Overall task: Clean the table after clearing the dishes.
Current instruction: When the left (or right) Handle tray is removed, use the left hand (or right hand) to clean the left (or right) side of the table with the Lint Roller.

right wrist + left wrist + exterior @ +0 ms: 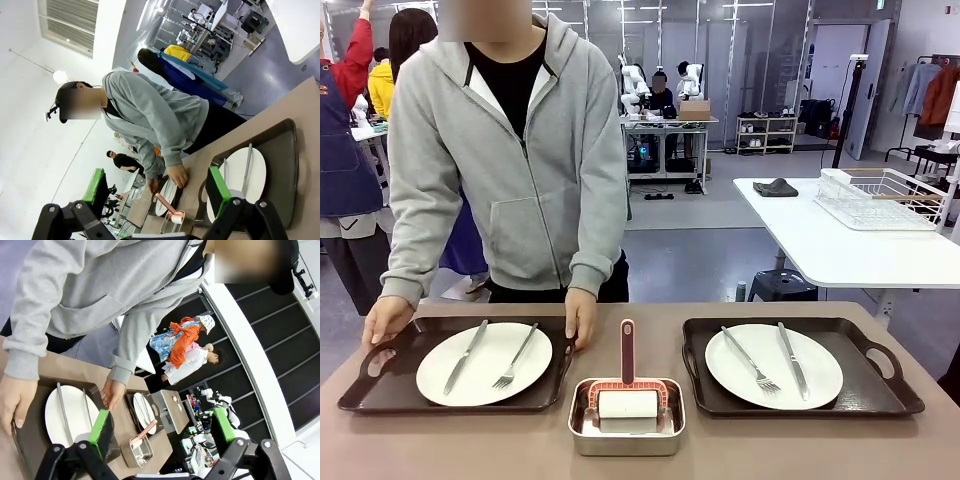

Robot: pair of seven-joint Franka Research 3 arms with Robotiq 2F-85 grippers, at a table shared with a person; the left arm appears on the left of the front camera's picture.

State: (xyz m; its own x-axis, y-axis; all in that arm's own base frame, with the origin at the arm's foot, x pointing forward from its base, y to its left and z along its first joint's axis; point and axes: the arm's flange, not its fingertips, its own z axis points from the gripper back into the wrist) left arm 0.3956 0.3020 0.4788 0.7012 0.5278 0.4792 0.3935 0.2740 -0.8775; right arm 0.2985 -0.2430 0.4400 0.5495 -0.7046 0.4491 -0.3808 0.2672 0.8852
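Both open and empty: left pincer (161, 423), right pincer (156, 185); person's hands (387, 318) hold one tray (365, 396) on the table (440, 446)

One table (920, 440) carried two trays: the left tray (360, 395) and the right tray (865, 385). Each tray held one plate, two in all: the left plate (484, 375) and the right plate (774, 350). Each plate bore one fork and one knife: the left fork (515, 358), the right fork (750, 360), the left knife (466, 357) and the right knife (793, 362). One steel pan (626, 446) contained one roller (627, 403). One person (520, 150) had two hands on the left tray: the person's right hand (386, 320) and the person's left hand (581, 315). Two grippers were counted, the left gripper (160, 412) and the right gripper (155, 172), each with two fingers. One white table (820, 250) carried one wire rack (880, 200) and one dark cloth (775, 187).
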